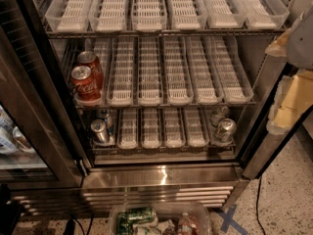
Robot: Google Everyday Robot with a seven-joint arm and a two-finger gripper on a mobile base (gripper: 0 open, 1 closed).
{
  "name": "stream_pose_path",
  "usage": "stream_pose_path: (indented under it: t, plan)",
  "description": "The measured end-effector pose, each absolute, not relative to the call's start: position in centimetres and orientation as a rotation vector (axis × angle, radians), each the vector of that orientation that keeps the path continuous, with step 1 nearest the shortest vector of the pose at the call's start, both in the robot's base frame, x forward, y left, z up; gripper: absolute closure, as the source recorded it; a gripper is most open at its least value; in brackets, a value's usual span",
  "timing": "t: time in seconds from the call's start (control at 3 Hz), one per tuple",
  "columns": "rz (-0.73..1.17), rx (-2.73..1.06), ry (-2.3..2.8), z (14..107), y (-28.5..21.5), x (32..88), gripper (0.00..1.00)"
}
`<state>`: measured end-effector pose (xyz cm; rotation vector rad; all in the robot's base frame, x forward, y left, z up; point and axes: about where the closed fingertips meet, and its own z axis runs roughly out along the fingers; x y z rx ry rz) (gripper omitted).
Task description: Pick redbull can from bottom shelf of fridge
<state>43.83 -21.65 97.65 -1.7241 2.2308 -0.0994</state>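
The fridge stands open in front of me. On its bottom shelf, in the far-left lane, stand two slim redbull cans: one at the front and one right behind it. My gripper hangs close to the camera at the right edge, beside the fridge's right door frame. It is well to the right of and above the redbull cans, open and empty.
Two red Coca-Cola cans stand at the left of the middle shelf. Two fatter silver cans stand at the right of the bottom shelf. The glass door at left is shut. A clear bin of items sits on the floor below.
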Motion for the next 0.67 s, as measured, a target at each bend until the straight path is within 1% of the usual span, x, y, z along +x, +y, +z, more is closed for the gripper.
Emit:
stream_pose_path:
  t: [0.33,0.67]
  plan:
    - [-0.099,-1.724,2.231,97.6,-21.6,43.8,0.0]
    - [-0.05,-1.716,2.229,94.6,-20.6,43.5,0.0]
